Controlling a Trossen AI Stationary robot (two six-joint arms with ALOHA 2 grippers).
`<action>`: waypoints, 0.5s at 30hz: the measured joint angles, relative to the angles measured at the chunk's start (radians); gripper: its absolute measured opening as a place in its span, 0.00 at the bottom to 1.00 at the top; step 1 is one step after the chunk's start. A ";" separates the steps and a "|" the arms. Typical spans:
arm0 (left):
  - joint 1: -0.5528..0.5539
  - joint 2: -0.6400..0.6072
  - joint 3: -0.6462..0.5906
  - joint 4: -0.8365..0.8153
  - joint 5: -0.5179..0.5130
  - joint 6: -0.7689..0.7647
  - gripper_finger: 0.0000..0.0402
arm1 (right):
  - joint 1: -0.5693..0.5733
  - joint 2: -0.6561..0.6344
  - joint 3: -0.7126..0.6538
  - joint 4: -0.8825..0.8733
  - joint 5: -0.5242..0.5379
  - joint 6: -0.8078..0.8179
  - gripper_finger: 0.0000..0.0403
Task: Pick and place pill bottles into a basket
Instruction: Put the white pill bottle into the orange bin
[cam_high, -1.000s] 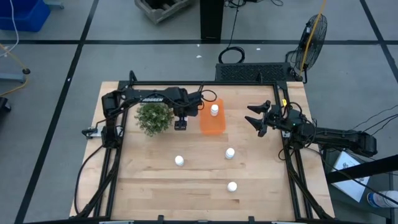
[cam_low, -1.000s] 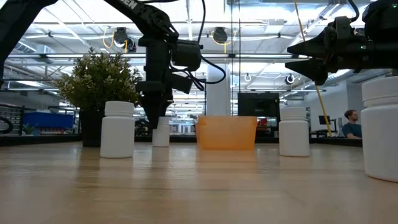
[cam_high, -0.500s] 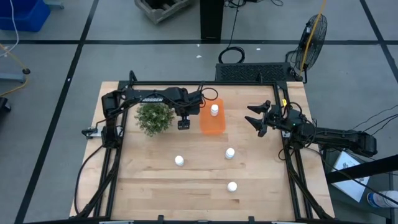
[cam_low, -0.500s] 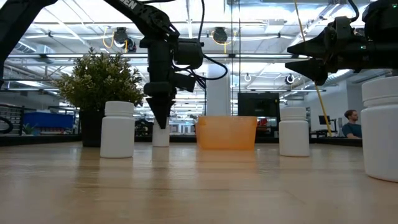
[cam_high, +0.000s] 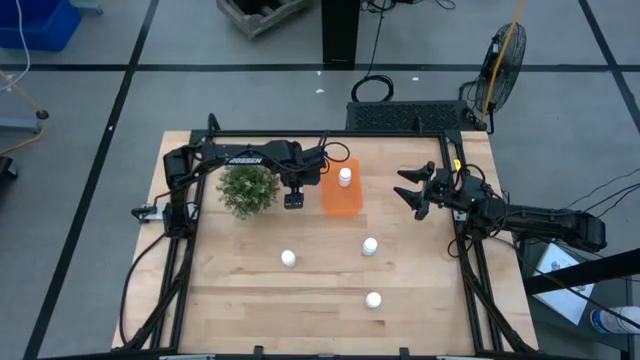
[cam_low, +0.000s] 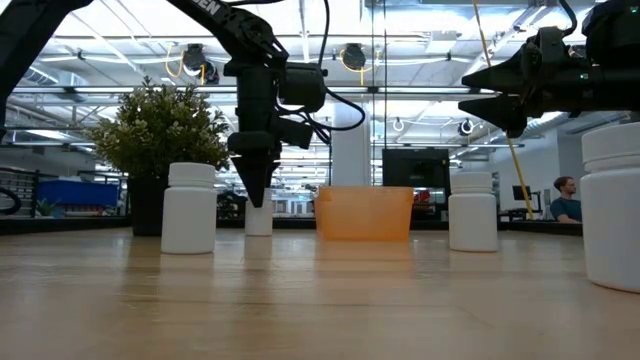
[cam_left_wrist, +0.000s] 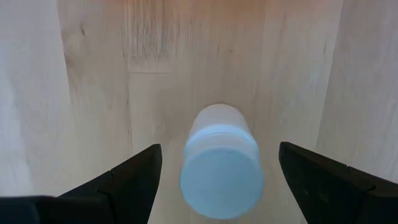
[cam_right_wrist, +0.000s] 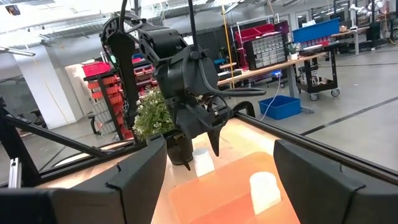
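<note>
Pill bottles: you have five small white cylinders with round white caps, smooth plastic, all upright. One stands inside the basket (cam_high: 341, 188) at its far end (cam_high: 345, 176); the basket is a bright orange, translucent-looking rectangular tray sitting near the middle of the pale wooden table (cam_high: 240, 300), just right of the bushy green plant (cam_high: 247, 189). Three bottles stand loose on the near half of the table: one left of centre (cam_high: 288, 258), one near centre (cam_high: 369, 245), one closest to the front edge (cam_high: 373, 298), all well apart from each other. The fifth bottle (cam_left_wrist: 221, 163) sits directly beneath your left gripper (cam_high: 292, 200), between plant and basket; in the left wrist view its cap shows as a round white disc centred between the two dark fingers (cam_left_wrist: 127, 180), which are spread wide to either side and not touching it. In the low view that gripper (cam_low: 257, 190) points straight down, its tip over the bottle's cap (cam_low: 258, 214). Your right gripper (cam_high: 410, 191) hangs above the right side of the table, well apart from the basket, fingers spread apart, aimed toward the basket. The wood grain runs in long plank strips. A person (cam_low: 567, 198) sits in the room beyond the table.
</note>
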 joint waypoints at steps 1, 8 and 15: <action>0.000 0.000 0.000 0.000 0.000 0.000 0.82 | 0.000 0.000 0.000 0.000 0.000 0.000 0.71; 0.000 0.000 0.000 -0.004 0.000 0.000 0.82 | 0.000 0.000 0.000 0.000 0.000 0.000 0.71; 0.000 0.000 0.000 -0.004 0.004 0.003 0.70 | 0.000 0.000 0.000 0.000 0.000 0.000 0.71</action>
